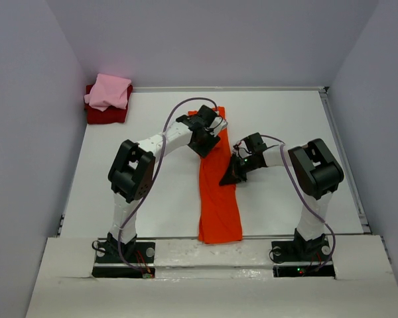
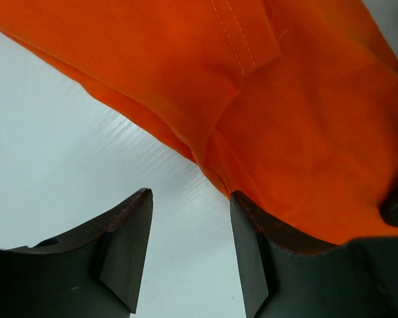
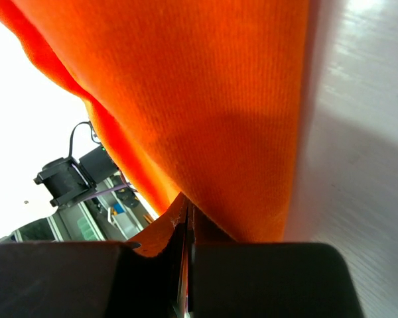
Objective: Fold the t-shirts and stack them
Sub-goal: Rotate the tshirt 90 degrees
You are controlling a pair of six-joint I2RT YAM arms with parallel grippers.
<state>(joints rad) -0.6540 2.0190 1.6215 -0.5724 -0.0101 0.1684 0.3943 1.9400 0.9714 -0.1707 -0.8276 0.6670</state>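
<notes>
Two claws on the orange shirt (image 1: 219,199), a long strip along the table (image 1: 285,132). My right claw (image 3: 187,207) pinches its edge, likely to hold it taut; my left claw (image 2: 190,194) stands spread at the far end, ready to grab. Pink shirt (image 1: 109,91) tops red shirt (image 1: 106,116), far-left.

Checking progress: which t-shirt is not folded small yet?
The bright orange-red cloth t-shirt, laid out as a long strip; the light pink t-shirt lies folded atop the dark red t-shirt, far left.

White arms (image 1: 160,142), black joints (image 1: 131,171), purple cables (image 1: 174,110), dark jaws
</notes>
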